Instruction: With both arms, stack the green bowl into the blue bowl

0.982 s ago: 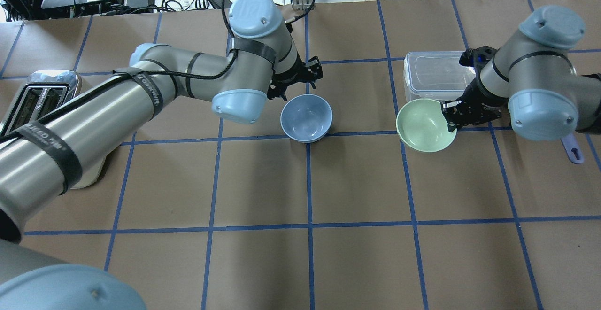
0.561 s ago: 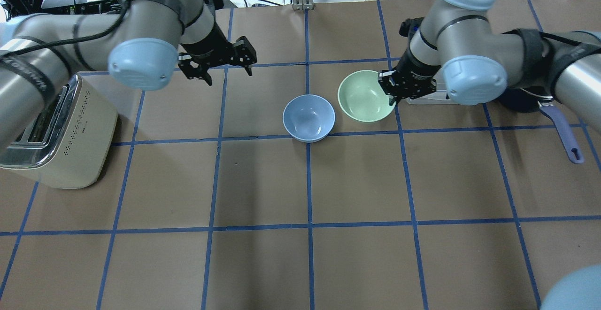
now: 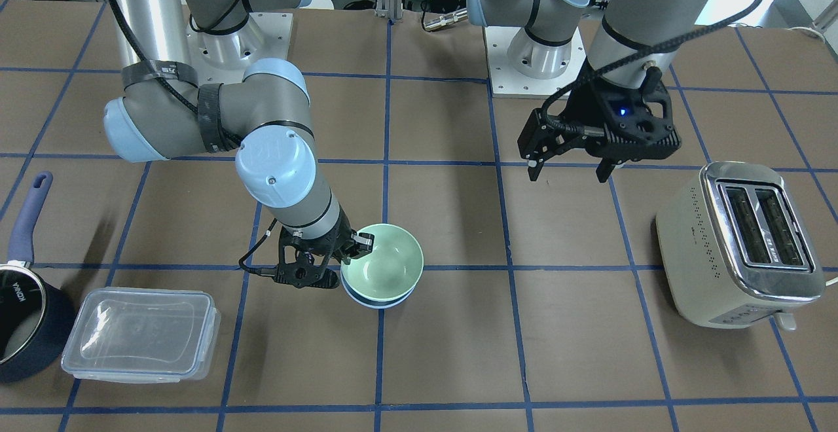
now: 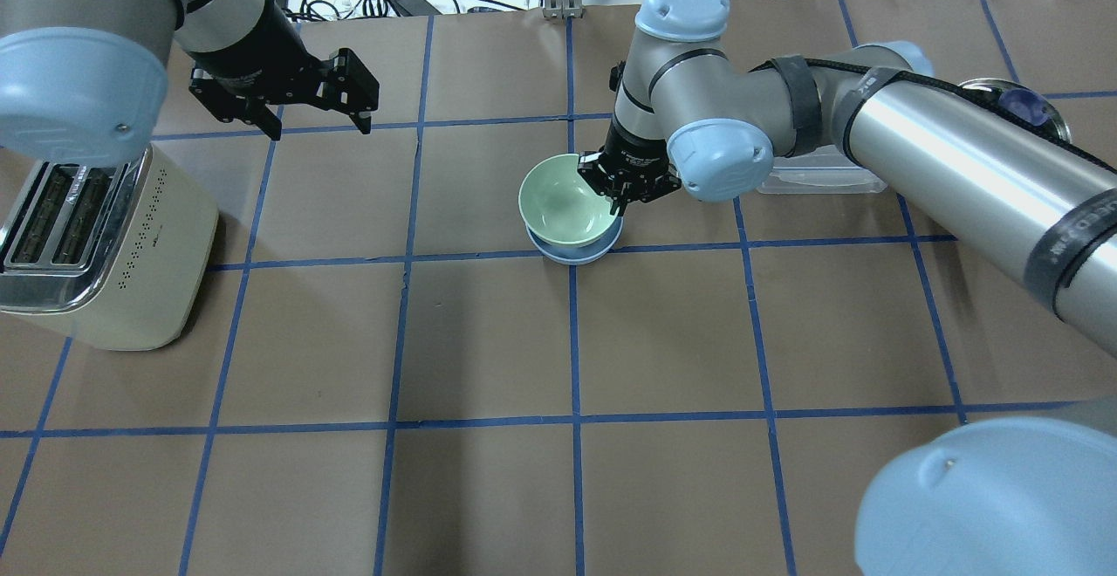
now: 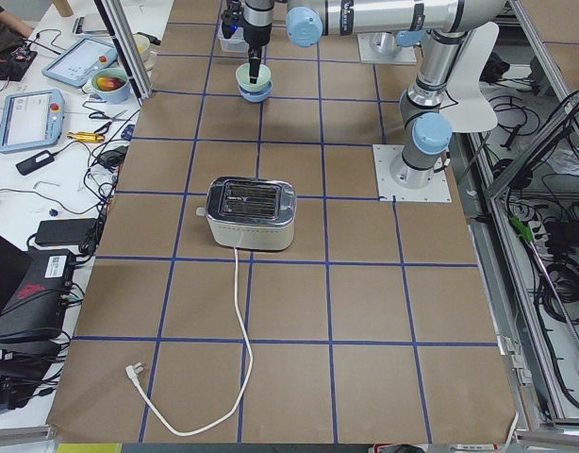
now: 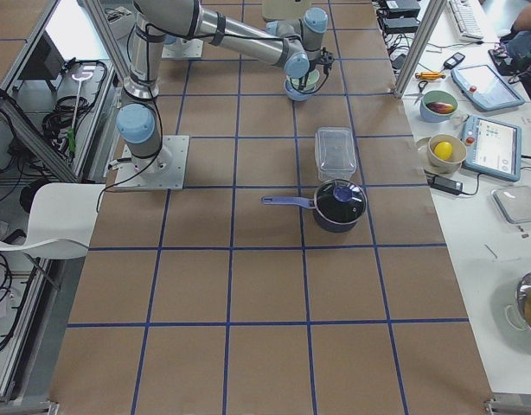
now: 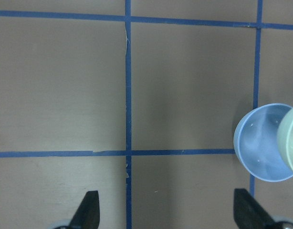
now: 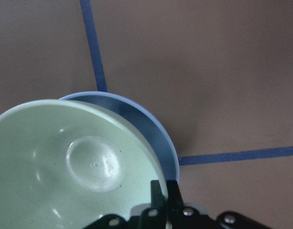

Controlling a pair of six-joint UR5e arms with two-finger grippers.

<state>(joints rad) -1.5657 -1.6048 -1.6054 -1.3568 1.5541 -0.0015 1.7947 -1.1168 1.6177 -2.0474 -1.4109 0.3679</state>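
green bowl just over blue bowl, rim pinched by right end effector; left end effector spread.

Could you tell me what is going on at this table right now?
The right end effector is shut on the rim of the green bowl, which is held just above the blue bowl. Only a crescent of blue shows beneath it. The green bowl is not yet seated, and it is not yet released. The left end effector hangs open and empty above the table, off to the side near the toaster.
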